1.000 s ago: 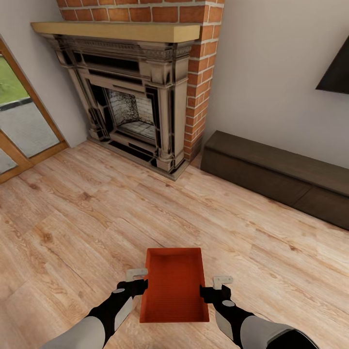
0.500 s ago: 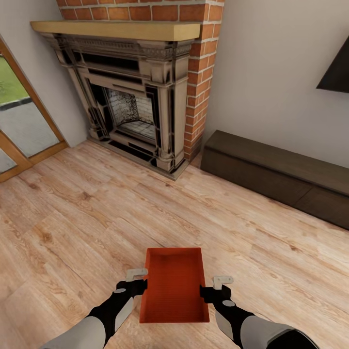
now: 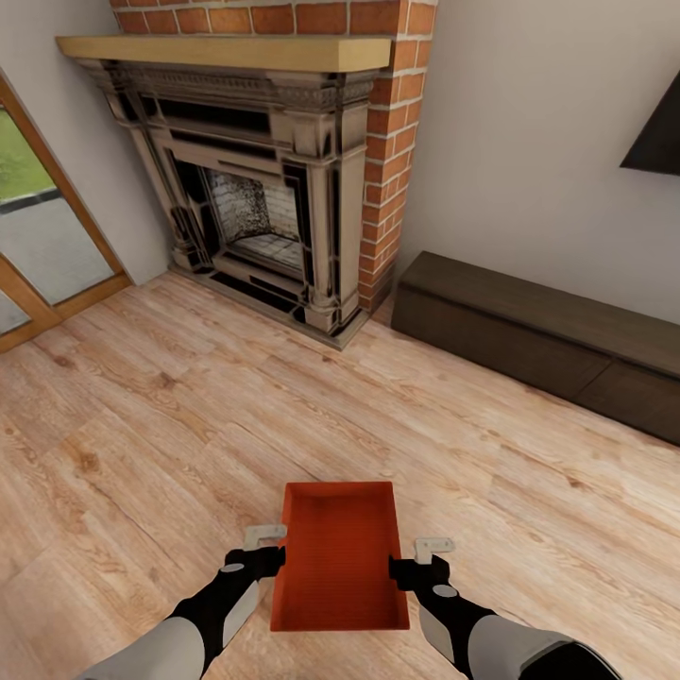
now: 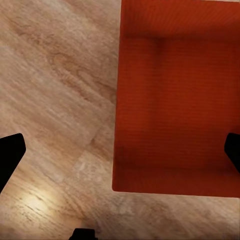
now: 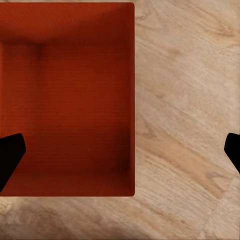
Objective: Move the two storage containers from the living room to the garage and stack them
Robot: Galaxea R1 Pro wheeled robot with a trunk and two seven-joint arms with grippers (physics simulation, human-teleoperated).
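Observation:
One orange-red storage container [image 3: 340,557] lies open side up on the living room's wood-plank floor, directly in front of me between my two arms. My left gripper [image 3: 267,557] is at its left long wall and my right gripper [image 3: 408,567] at its right long wall. In the left wrist view the container [image 4: 175,100] has its wall between the widely spread black fingertips [image 4: 10,155] of the open left gripper [image 4: 120,155]. The right wrist view shows the same for the container [image 5: 70,95] and the open right gripper [image 5: 120,152]. The tub's ribbed inside is empty.
A brick fireplace [image 3: 274,179] with a wooden mantel stands ahead to the left. Along the right wall runs a long low dark-brown bench [image 3: 538,340], under a black TV [image 3: 656,142]. A glass door [image 3: 38,236] is at the far left. Open wood floor [image 3: 189,416] lies between.
The whole picture has slid up slightly, so the camera has moved. The container and both grippers keep their places relative to each other.

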